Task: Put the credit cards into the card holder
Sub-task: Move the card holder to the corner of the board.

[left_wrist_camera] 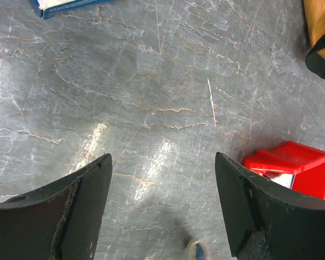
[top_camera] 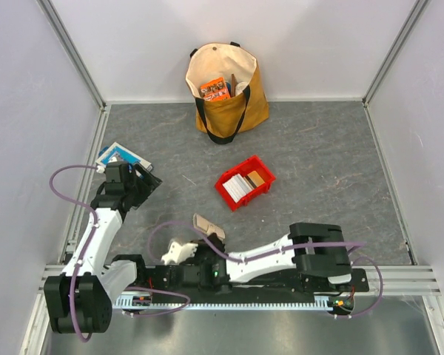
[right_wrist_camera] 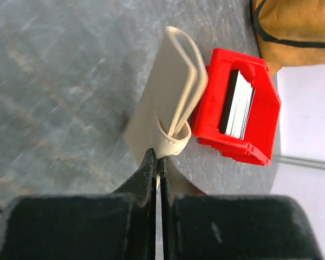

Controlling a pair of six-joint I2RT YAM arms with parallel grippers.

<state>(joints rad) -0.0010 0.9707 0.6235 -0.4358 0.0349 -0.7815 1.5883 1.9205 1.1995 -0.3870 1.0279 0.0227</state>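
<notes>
The right gripper (right_wrist_camera: pixel 158 162) is pinching the beige card holder (right_wrist_camera: pixel 168 92) by its tab, near the red tray (right_wrist_camera: pixel 262 86) where the credit cards (right_wrist_camera: pixel 239 105) are standing. The left gripper (left_wrist_camera: pixel 162 162) is hanging spread wide over bare table (left_wrist_camera: pixel 162 97). The blue box (left_wrist_camera: pixel 70 4) is showing print too cropped to read.

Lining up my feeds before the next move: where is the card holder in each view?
Top external: the card holder sits low centre, at the right arm's tip.
Left wrist: not in it.
Right wrist: the card holder is at centre, its tab pinched in the right hand.
Shared landmark: the red tray, visible in all three views.
</notes>
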